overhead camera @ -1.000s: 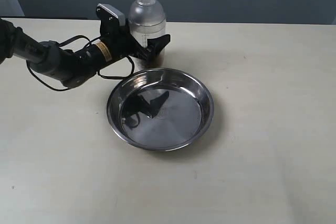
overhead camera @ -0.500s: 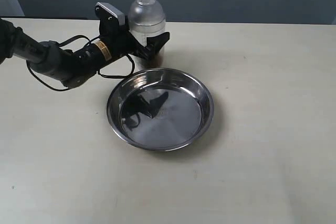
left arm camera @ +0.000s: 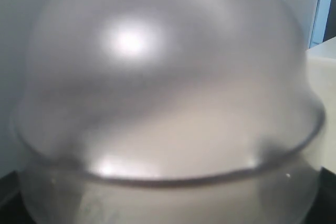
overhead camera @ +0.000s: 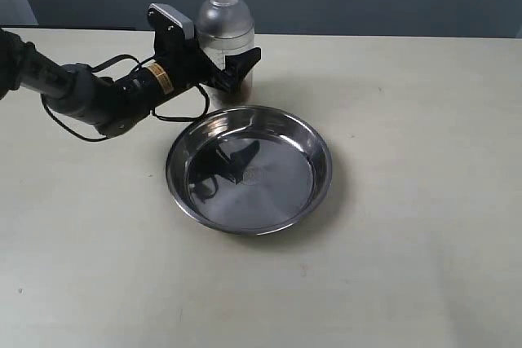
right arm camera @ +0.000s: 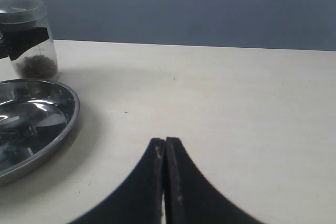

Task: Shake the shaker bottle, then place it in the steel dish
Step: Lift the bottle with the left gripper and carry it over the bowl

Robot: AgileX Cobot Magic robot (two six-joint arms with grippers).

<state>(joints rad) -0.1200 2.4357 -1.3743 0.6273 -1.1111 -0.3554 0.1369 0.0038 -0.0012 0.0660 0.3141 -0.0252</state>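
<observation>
The shaker bottle point(overhead camera: 224, 26) stands upright at the back of the table, just behind the steel dish point(overhead camera: 320, 156). It is clear plastic with a frosted dome and a small cap, and brown granules lie at its bottom point(right arm camera: 35, 65). My left gripper point(overhead camera: 232, 67) reaches in from the left and is shut on the bottle's body, one black finger point(right arm camera: 26, 40) crossing its front. The bottle's dome point(left arm camera: 168, 77) fills the left wrist view and the black fingers show at both lower corners. My right gripper point(right arm camera: 165, 141) is shut on nothing, low over the table to the right of the dish point(right arm camera: 58, 114); the exterior view does not show it.
The left arm point(overhead camera: 98, 95) and its cables stretch over the table's back left. A dark wall runs behind the table's far edge point(overhead camera: 383, 36). Bare beige tabletop point(overhead camera: 424, 201) spreads right of and in front of the dish.
The left gripper has closed on the bottle, which has shifted slightly to the left. The dish has not moved.
</observation>
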